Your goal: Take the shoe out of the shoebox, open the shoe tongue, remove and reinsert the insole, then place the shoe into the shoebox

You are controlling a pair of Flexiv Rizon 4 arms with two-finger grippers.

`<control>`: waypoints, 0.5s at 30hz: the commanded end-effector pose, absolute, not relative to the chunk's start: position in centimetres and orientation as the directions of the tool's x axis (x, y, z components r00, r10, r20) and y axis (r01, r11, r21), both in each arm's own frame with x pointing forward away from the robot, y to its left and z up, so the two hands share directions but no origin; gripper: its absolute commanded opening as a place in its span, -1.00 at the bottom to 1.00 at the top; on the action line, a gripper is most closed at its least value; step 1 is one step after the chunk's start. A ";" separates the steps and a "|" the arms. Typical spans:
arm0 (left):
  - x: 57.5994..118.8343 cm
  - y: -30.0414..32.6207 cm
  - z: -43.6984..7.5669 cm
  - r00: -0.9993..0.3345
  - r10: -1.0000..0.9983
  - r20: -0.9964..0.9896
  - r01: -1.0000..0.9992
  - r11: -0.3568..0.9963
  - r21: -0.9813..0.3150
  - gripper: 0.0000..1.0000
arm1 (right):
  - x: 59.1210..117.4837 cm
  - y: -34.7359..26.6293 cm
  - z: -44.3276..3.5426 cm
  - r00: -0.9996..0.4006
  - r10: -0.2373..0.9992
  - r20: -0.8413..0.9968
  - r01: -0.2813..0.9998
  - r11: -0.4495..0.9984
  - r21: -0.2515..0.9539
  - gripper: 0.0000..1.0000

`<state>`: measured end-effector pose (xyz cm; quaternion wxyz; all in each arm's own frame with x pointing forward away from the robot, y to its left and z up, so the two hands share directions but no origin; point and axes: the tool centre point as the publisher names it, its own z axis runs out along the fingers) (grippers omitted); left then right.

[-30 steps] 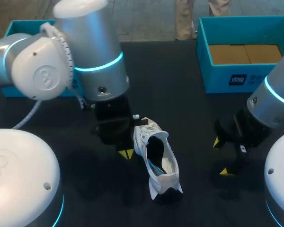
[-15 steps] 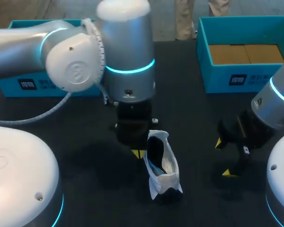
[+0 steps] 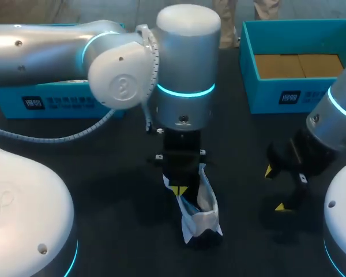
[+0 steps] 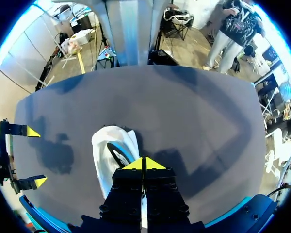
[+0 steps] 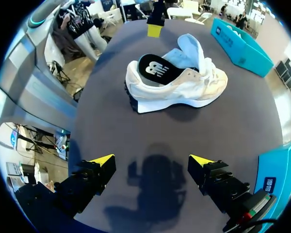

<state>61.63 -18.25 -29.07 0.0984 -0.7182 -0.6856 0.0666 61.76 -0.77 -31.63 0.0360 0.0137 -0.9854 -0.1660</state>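
One shoe point(image 3: 205, 216) stands on its sole in the lower middle of the head view, out of the box point(image 3: 265, 98) at upper right, with its tongue point(image 5: 190, 46) raised and the dark insole point(image 5: 153, 68) showing. The left gripper point(image 3: 179, 189) hangs right over the opening, tips pressed together on nothing I can see. The right gripper point(image 3: 275, 189) sits well apart at lower right — fingers spread, empty. To lift the insole cleanly, I'd say the left should part its tips, catch only the heel edge and peel slowly — the right steadying the shoe.
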 end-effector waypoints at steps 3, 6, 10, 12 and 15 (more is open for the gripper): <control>61.1 -18.8 -30.4 0.016 1.000 0.013 0.975 -0.013 -0.224 -1.00 | 61.4 -2.4 -30.7 -0.998 -0.039 0.054 -0.018 0.937 0.348 1.00; 61.1 -19.0 -31.0 -0.004 1.000 0.012 0.973 0.006 -0.229 -1.00 | 61.3 -3.4 -30.6 -0.997 -0.058 0.050 -0.035 0.927 0.373 1.00; 61.1 -19.0 -31.6 -0.006 1.000 0.023 0.970 0.011 -0.243 -1.00 | 61.2 -4.0 -30.5 -0.995 -0.064 0.073 -0.034 0.935 0.354 1.00; 61.3 -18.9 -31.7 -0.007 1.000 0.024 0.970 0.013 -0.244 -1.00 | 61.2 -4.0 -30.5 -0.995 -0.064 0.073 -0.034 0.935 0.354 1.00; 61.4 -19.0 -31.9 -0.012 1.000 0.019 0.969 0.016 -0.248 -1.00 | 61.2 -4.0 -30.5 -0.995 -0.064 0.073 -0.034 0.935 0.354 1.00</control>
